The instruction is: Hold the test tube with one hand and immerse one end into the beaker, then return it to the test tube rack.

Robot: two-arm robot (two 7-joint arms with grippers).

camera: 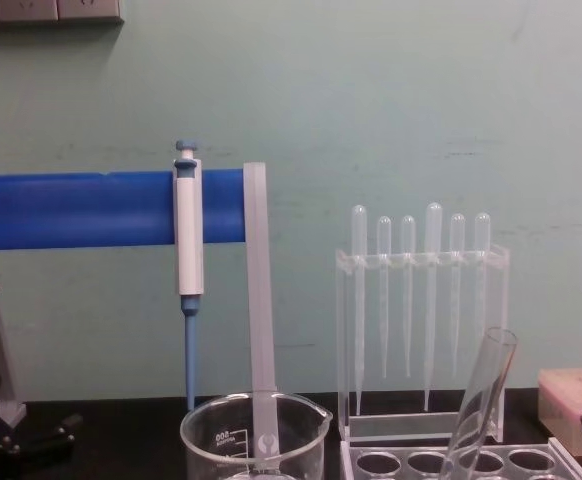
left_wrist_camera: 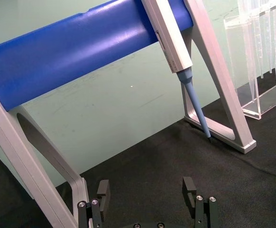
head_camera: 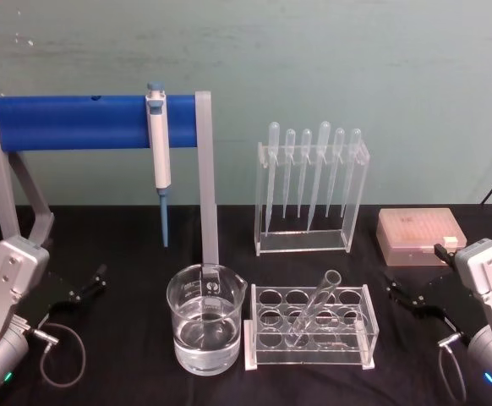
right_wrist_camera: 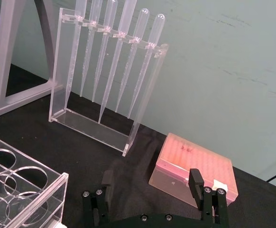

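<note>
Test tube [head_camera: 314, 309], tilted in rack [head_camera: 356, 351] beside beaker [head_camera: 197, 304]: right end effector [head_camera: 402, 296], spread at desk's [head_camera: 128, 254] right, should pinch gently below the rim; left end effector [head_camera: 88, 285] spread, parked far left.

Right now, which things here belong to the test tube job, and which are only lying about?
For the job: test tube, leaning in its rack; beaker; left gripper and right gripper, both open, parked at the sides.
Lying about: pipettor on the blue stand; pipettes in their holder; pink box.
</note>
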